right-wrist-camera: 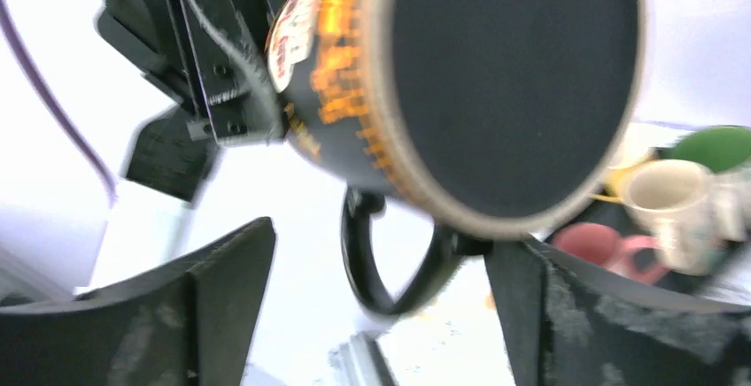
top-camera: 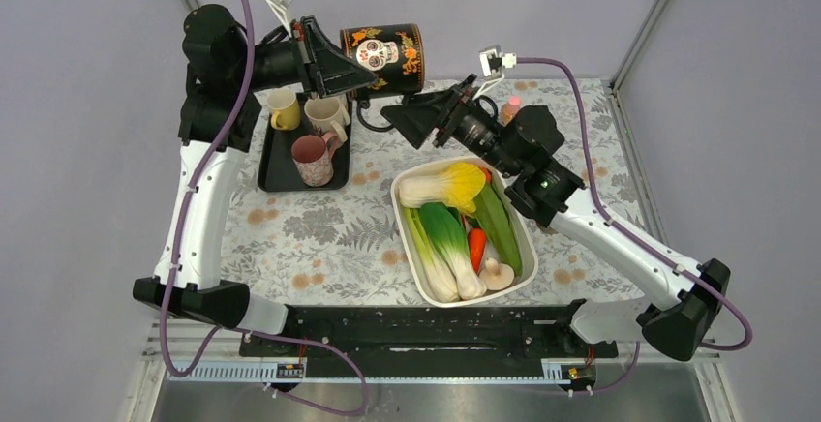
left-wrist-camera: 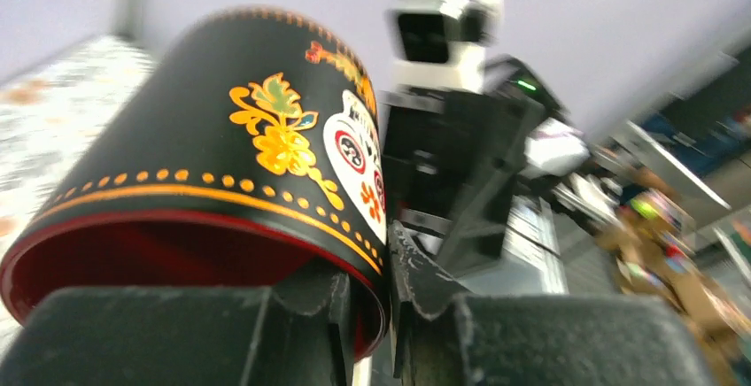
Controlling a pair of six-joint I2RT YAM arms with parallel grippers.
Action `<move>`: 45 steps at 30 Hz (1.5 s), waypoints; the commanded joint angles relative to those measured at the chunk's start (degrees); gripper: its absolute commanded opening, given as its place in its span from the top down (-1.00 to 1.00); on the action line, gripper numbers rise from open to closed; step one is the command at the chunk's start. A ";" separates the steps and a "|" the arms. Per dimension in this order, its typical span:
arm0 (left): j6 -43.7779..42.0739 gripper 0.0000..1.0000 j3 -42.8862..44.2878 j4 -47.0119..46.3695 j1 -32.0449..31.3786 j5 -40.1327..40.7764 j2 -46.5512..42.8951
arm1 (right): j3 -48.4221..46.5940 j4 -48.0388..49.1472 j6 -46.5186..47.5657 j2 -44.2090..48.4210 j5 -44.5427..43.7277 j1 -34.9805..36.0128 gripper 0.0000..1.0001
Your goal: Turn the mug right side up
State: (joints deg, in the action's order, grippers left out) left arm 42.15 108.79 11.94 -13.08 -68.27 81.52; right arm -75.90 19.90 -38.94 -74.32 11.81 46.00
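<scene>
Left gripper (left-wrist-camera: 367, 306) is clamped on the rim of the black skull mug (top-camera: 387, 54), one finger inside and one outside. The mug is held in the air on its side, past the tray (top-camera: 276, 178) of cups. Right gripper (right-wrist-camera: 376, 266) is spread wide, with the mug's handle (right-wrist-camera: 376, 262) between its fingers and not gripped.

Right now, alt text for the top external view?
Left jaws hold a black skull mug sideways in the air by its rim; right jaws open just beside it. On the table: a tray of mugs, a tub of vegetables.
</scene>
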 commanded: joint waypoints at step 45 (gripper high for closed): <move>-82.17 1.00 15.89 46.31 16.47 53.23 44.53 | 16.94 -47.15 21.29 19.17 -38.82 -14.40 -0.99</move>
State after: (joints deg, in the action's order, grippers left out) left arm -40.21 119.37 60.55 3.11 -9.47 127.42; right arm -59.94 -25.23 -16.19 -56.38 -25.26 33.95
